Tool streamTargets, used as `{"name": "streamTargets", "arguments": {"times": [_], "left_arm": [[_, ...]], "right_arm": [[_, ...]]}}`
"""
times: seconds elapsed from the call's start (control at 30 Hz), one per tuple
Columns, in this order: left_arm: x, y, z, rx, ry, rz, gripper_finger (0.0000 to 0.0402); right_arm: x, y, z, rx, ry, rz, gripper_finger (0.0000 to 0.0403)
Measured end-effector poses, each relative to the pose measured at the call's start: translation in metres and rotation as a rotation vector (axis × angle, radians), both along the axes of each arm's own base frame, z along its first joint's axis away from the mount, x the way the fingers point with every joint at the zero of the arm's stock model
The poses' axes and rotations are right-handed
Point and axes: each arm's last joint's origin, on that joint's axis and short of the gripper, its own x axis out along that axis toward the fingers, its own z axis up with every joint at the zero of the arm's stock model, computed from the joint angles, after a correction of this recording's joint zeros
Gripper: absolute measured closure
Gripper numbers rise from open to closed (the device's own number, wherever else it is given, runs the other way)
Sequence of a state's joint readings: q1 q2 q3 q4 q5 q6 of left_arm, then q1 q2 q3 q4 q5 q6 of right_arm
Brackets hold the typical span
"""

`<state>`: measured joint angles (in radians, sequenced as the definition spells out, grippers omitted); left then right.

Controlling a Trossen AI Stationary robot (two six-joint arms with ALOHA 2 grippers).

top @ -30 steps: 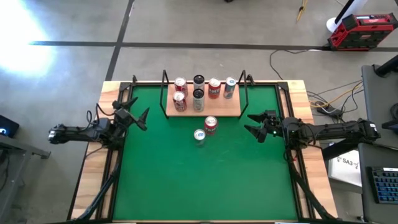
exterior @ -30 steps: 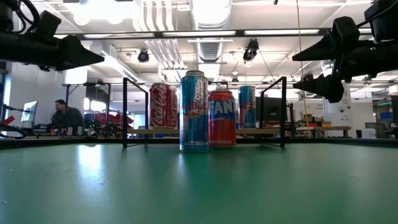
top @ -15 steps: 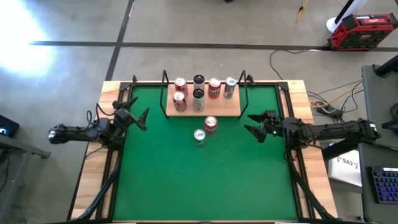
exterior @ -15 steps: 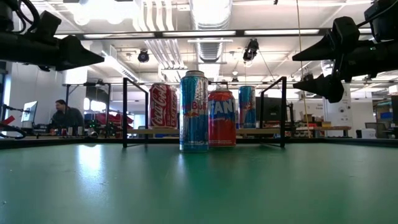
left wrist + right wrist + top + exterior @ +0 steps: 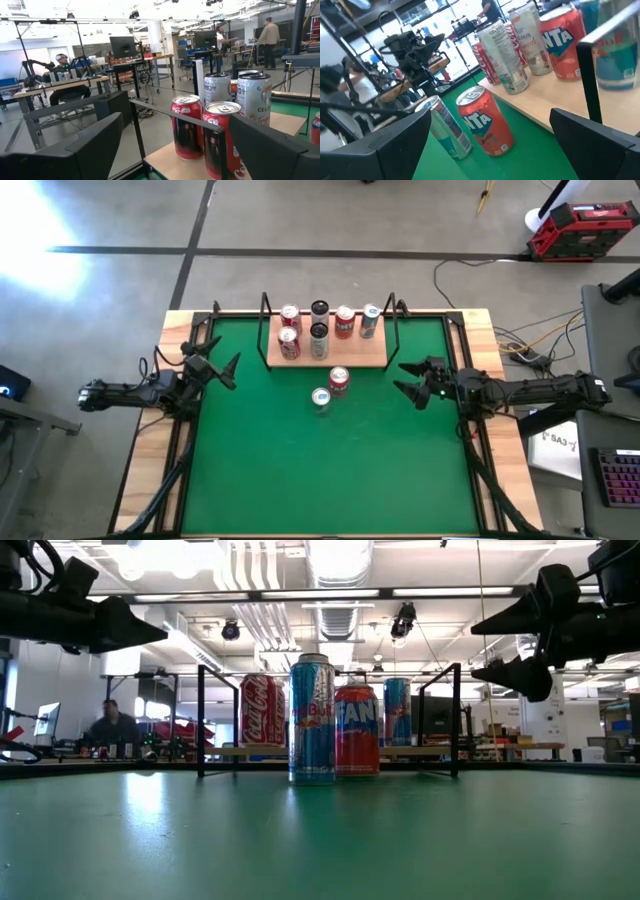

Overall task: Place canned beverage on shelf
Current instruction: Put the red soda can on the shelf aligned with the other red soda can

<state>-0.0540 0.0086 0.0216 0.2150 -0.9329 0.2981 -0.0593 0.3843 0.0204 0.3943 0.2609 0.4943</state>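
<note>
In the high view the left arm lies low along the left edge of the green mat, reaching in from the left of the frame toward the centre. The left gripper sits at mid-left of the frame, its fingers spread apart and holding nothing. The right arm mirrors it, reaching in from the right of the frame. The right gripper sits at mid-right, fingers spread wide and empty, its tips directed toward the cans at centre.

Both grippers are well apart from every can.

The shelf occupies the upper centre of the high view, its long axis running left to right across the frame, with black uprights at both ends. Six cans stand upright on its board.

Two cans stand upright on the mat, just below the shelf's front edge in the high view. The orange Fanta can is nearer the shelf. The blue-and-silver can stands just beside it, lower and slightly left. Each can's long axis is vertical, top facing up.

In the low view both cans appear at frame centre, side by side, in front of the shelf.
</note>
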Motion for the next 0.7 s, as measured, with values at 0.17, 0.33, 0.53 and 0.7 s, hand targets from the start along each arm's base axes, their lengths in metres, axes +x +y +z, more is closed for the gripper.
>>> {"name": "streamTargets", "arguments": {"times": [0.17,0.33,0.53,0.7], "left_arm": [[0.0,0.0,0.0,0.0,0.0,0.0,0.0056],[0.0,0.0,0.0,0.0,0.0,0.0,0.0056],[0.0,0.0,0.0,0.0,0.0,0.0,0.0056],[0.0,0.0,0.0,0.0,0.0,0.0,0.0056]], "right_arm": [[0.001,0.002,0.0,-0.098,0.028,0.074,0.0003],[0.001,0.002,0.0,-0.023,0.006,0.056,0.0003],[0.003,0.001,0.01,0.108,-0.045,0.028,0.0003],[0.017,0.004,0.041,0.168,0.076,0.019,0.0003]]}}
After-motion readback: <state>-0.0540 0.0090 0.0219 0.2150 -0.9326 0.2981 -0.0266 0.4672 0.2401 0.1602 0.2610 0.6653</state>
